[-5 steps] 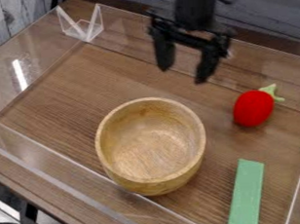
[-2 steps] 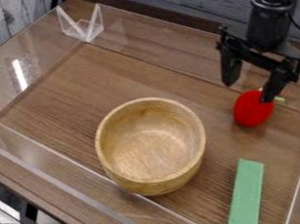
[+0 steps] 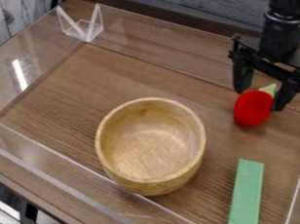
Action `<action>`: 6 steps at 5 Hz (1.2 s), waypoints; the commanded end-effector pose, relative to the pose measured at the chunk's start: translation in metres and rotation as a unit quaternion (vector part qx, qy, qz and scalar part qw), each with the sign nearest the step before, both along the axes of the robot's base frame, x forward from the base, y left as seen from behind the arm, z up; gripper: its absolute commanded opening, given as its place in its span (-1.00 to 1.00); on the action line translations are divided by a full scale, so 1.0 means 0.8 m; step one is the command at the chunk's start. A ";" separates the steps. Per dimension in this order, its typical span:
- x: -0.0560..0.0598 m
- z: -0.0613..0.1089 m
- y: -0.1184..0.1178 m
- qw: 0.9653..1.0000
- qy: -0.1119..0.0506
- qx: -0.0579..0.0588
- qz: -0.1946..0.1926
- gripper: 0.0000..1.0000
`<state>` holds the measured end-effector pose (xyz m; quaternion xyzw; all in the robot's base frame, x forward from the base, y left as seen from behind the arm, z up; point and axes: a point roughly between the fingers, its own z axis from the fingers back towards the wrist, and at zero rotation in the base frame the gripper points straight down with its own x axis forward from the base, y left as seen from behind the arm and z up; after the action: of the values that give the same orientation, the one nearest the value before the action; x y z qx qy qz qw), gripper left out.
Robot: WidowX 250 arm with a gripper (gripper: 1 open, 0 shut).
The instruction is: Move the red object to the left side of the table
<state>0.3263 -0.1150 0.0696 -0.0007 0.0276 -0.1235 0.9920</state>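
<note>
"Beyond the bowl (image 3: 119,163), to its right, the strawberry (image 3: 253,107) is seen. Gripped yet?"

"Apparently not; the gripper (image 3: 260,80) is spread wide over it. Grasp, carry and release past the bowl's left remain to be done."

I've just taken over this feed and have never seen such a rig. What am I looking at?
You have one picture, taken from above, looking down on a dark wood-grain table. The black machine at the upper right is a robot arm ending in a claw, which appears open around or just above a red strawberry-like toy with a pale green top. I can't tell from this one view whether it touches the toy; nothing looks lifted. Near the middle sits a round wooden bowl, and at the lower right lies a flat green strip. A small clear, wire-like object stands at the upper left.
</note>
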 end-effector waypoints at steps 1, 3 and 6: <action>0.020 0.016 -0.009 0.999 -0.041 -0.009 -0.006 1.00; 0.024 0.009 -0.011 0.998 -0.055 -0.006 0.001 1.00; 0.031 -0.004 -0.003 0.998 -0.068 -0.002 0.019 1.00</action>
<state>0.3454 -0.1182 0.0535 0.0069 -0.0175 -0.1060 0.9942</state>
